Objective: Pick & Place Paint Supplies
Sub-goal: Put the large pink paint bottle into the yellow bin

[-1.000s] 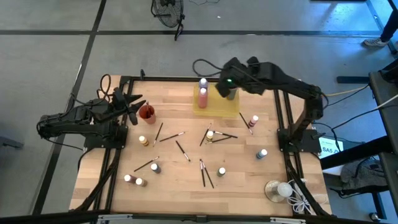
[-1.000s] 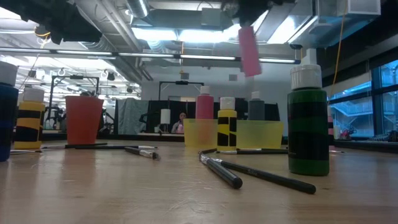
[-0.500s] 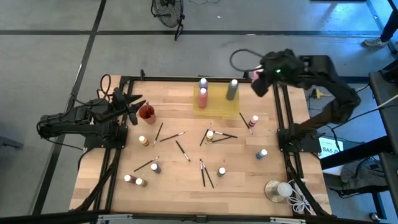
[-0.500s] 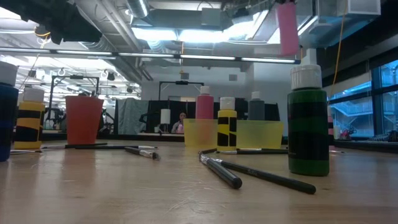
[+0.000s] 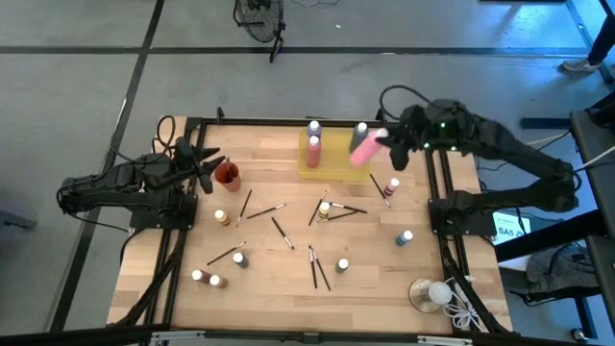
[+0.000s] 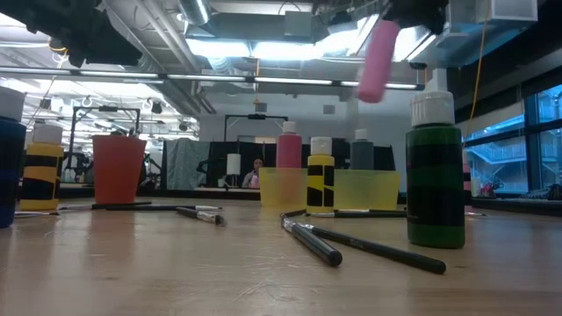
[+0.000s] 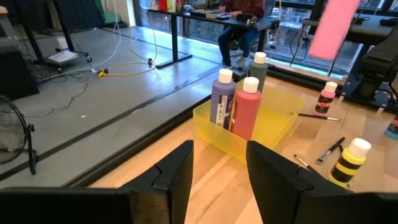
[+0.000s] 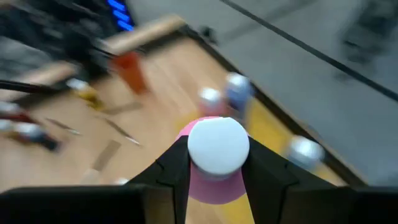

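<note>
Right pincer (image 5: 386, 144) clamps pink bottle (image 5: 364, 148) above yellow bin (image 5: 334, 161); three bottles binned, many supplies remain.

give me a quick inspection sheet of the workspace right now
surface: wooden table, bottles and brushes scattered across it
job's things: pink bottle held tilted in the air over the yellow bin; purple bottle, another pink bottle and grey bottle stand in the bin; paintbrushes lie loose
clutter: red cup; clear dish with white ball
grippers: right gripper shut on the pink bottle; left gripper waits empty, fingers apart, at the table's left edge
cables: white cord at the near right corner
surroundings: seated person beyond the table
</note>
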Motion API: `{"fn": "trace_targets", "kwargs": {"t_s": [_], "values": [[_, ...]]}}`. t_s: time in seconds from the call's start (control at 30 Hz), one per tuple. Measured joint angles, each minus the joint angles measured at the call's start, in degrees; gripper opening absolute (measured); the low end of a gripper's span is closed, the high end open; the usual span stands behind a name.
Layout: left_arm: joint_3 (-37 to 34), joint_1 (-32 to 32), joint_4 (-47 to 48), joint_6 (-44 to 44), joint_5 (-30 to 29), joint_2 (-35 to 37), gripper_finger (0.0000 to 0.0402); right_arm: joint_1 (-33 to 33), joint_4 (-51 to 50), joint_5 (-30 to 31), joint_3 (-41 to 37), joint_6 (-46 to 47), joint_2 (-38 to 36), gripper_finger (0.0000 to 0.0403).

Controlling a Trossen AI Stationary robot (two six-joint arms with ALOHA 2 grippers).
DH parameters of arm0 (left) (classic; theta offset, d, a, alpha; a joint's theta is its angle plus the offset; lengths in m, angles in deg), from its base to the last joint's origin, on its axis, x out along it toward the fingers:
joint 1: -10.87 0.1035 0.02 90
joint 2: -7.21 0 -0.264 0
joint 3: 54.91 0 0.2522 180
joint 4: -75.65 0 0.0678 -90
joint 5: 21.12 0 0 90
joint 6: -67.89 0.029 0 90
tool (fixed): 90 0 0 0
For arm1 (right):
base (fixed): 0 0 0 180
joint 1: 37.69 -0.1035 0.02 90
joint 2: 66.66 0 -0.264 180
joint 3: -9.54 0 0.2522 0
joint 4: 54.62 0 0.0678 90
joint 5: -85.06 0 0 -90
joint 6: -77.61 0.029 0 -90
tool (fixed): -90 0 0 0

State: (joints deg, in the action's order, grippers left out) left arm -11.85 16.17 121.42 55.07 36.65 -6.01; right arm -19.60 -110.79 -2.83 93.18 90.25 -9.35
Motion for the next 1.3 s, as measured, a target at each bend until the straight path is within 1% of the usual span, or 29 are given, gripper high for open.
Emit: {"fn": "trace_targets", "kwargs": {"t_s": [0.13,0.2,0.27,0.37,0.5,0.6,0.67,0.83,0.9,1.1,1.3], "values": [[0.0,0.0,0.0,-0.66,-0.08,-0.06,0.0143,-0.07,13.23,-5.99,-8.62,0.19,-0.51,0.0116],[0.0,0.0,0.0,-1.76,-0.24,-0.06,0.0143,-0.04,17.99,-6.59,-11.53,0.32,-0.01,0.0116],[0.0,0.0,0.0,-2.91,-0.26,-0.06,0.0143,-0.02,20.69,-6.21,-13.71,2.07,0.68,0.0116],[0.0,0.0,0.0,-3.95,-0.29,-0.06,0.0143,-0.04,19.03,-3.09,-14.53,3.15,2.31,0.0116],[0.0,0.0,0.0,-3.77,-1.84,-0.06,0.0143,-0.02,18.46,3.48,-14.53,2.78,3.58,0.0116],[0.0,0.0,-0.02,-0.26,-4.65,-0.06,0.0143,0.0,17.99,9.16,-14.53,2.36,4.47,0.0116],[0.0,0.0,-0.02,1.64,-6.67,-0.06,0.0143,0.02,17.24,11.78,-14.53,2.77,5.32,0.0116],[0.0,0.04,-0.04,4.17,-9.28,-0.06,0.0143,0.35,13.19,12.74,-14.53,3.46,8.15,0.0116],[-0.01,0.04,-0.04,4.53,-9.29,-0.06,0.0143,0.42,13.24,13.14,-14.53,3.49,9.41,0.0116],[-0.02,0.02,-0.04,4.61,-9.27,-0.06,0.0143,1.08,13.42,17.09,-14.51,3.82,13.44,0.0116],[-0.02,0.04,-0.04,4.62,-9.27,-0.06,0.0143,1.49,14.58,17.35,-14.49,4.53,17.13,0.0116]]}}
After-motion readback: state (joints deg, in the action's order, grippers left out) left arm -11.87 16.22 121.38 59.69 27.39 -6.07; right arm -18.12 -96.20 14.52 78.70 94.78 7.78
